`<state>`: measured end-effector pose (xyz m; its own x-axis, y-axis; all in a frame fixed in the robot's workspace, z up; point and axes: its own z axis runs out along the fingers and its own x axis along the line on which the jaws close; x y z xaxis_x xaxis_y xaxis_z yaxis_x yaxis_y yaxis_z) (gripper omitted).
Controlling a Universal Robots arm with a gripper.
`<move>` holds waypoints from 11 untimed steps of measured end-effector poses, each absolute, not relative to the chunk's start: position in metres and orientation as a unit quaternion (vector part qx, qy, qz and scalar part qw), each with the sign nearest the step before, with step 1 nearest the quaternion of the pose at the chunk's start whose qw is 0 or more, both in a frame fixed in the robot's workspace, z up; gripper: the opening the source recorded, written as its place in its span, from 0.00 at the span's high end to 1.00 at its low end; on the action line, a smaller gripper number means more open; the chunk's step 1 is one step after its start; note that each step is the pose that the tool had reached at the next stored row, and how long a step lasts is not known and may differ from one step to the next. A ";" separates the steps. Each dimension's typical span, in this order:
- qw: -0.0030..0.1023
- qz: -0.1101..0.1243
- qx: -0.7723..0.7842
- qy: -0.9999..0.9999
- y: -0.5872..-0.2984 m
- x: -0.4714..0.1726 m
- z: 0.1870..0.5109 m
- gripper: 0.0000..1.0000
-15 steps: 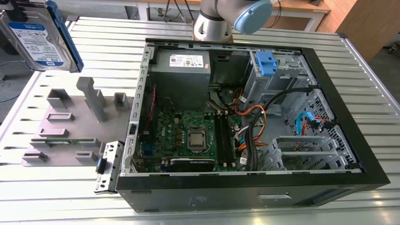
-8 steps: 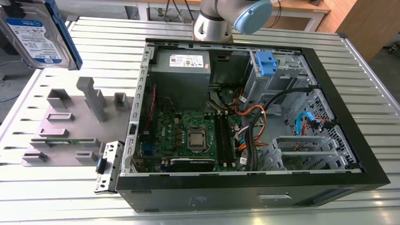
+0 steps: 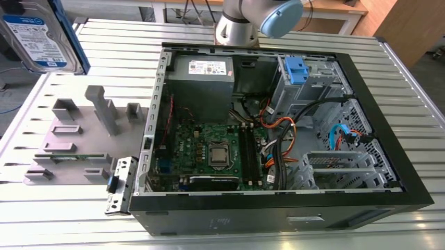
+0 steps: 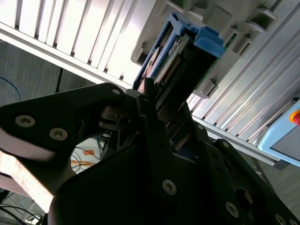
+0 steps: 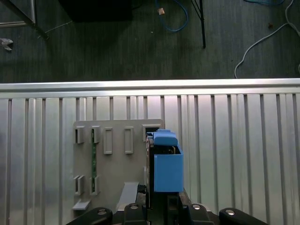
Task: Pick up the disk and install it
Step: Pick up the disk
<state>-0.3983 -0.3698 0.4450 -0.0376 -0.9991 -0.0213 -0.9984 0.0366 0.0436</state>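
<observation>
Your arm (image 3: 240,23) stands at the upper edge of the exterior view, behind the open computer case (image 3: 278,151), with its blue-capped joint turned toward the camera. The fingers (image 4: 149,101) are closed on the disk (image 4: 180,51). In the second wrist view, 1 dark finger lies flat against the disk's side, and the blue side rails stick out past the tips. In the first wrist view the disk (image 5: 167,168) stands edge-on and points straight down from the wrist toward the ribbed tabletop (image 5: 234,140). There it hangs over the edge of the grey fixture plate (image 5: 117,164), which carries several slots. In the exterior view you find the disk (image 3: 38,36) at the upper left, lifted well clear of the tabletop, with its white-and-blue label facing the camera. The fixture plate (image 3: 70,140) lies below it on the tabletop, at the exterior view's left of the case. The case lies on its side with its boards and cables exposed.
</observation>
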 end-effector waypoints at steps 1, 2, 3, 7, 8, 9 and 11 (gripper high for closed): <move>0.007 -0.023 0.694 -0.720 -0.370 -0.398 0.446 0.65; 0.007 -0.023 0.694 -0.720 -0.370 -0.398 0.447 0.65; 0.007 -0.023 0.694 -0.720 -0.370 -0.398 0.448 0.65; 0.007 -0.023 0.694 -0.720 -0.370 -0.398 0.452 0.65; 0.007 -0.023 0.694 -0.720 -0.370 -0.398 0.453 0.65; 0.007 -0.023 0.694 -0.720 -0.370 -0.398 0.454 0.65; 0.007 -0.023 0.694 -0.720 -0.370 -0.398 0.455 0.65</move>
<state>-0.3983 -0.3698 0.4554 -0.0376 -0.9991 -0.0213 -0.9984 0.0366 0.0436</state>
